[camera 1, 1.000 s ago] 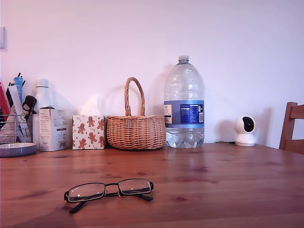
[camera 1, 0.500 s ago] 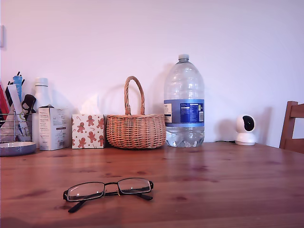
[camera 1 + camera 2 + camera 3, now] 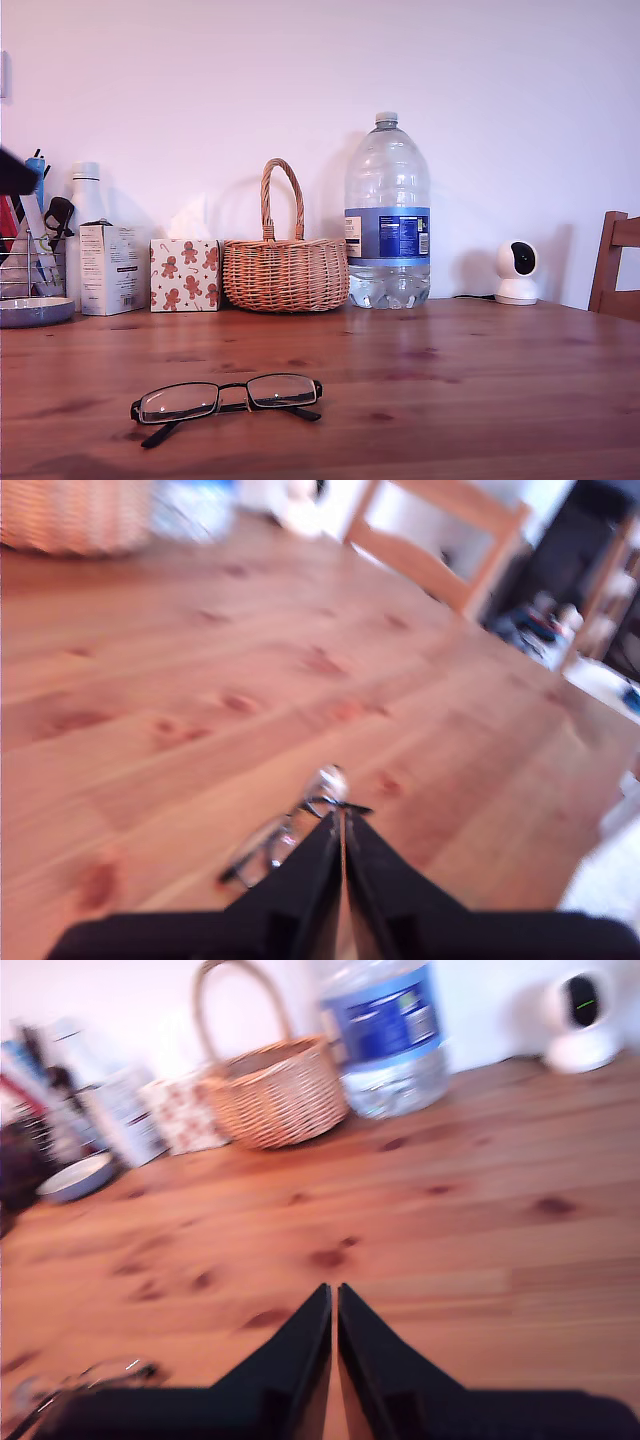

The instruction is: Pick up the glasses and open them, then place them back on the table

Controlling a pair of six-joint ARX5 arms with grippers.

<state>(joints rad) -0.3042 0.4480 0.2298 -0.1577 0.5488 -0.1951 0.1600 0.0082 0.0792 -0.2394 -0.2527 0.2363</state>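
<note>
The glasses [image 3: 225, 397], thin black frames with clear lenses, lie on the table [image 3: 480, 400] near its front edge, toward the exterior view's left. A dark, blurred part of an arm [image 3: 15, 172] pokes in at that view's left edge. In the first wrist view my first gripper [image 3: 340, 815] is shut and empty, its tips just short of the blurred glasses [image 3: 285, 838]. My second gripper [image 3: 333, 1290] is also shut and empty above the bare table [image 3: 450, 1220]. The glasses [image 3: 80, 1378] show off to its side, apart from it.
Along the wall stand a wicker basket [image 3: 285, 275], a large water bottle [image 3: 387, 220], a gingerbread-print tissue box [image 3: 186, 277], a white carton [image 3: 110, 270], a pen holder [image 3: 30, 250] and a small white camera [image 3: 517, 272]. A wooden chair back [image 3: 618, 265] rises at the exterior view's right.
A dark part of an arm has come into the exterior view at its left edge. The glasses still lie in the same spot on the table.
</note>
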